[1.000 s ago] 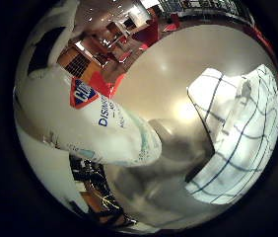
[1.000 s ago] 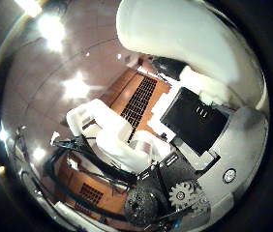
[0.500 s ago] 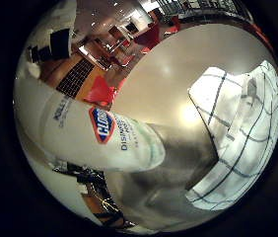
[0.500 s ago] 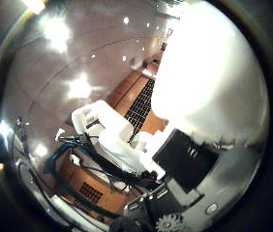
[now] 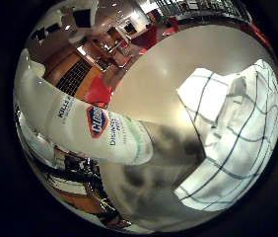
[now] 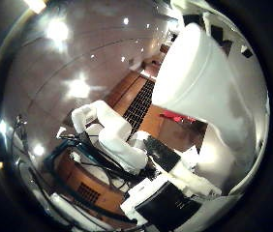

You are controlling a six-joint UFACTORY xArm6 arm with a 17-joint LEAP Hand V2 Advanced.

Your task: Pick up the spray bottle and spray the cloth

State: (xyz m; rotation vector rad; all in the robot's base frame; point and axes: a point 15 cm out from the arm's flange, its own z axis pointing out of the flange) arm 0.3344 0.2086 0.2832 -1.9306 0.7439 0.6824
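The white spray bottle with a blue and red label lies close across my palm, tilted above the beige table, its shadow on the table beneath. In the thumb side view its white body fills much of the picture. My right hand is curled against the bottle, its white and black parts pressed to the bottle's side. The cloth, white with dark grid lines, lies crumpled on the table a little away from the bottle's end.
Past the table's edge there is wooden floor and red furniture. The thumb side view looks up at a ceiling with bright lights.
The bottle has shifted across the palm: its label slid toward the middle of the little finger side view. In the thumb side view the bottle moved and grew to fill one side.
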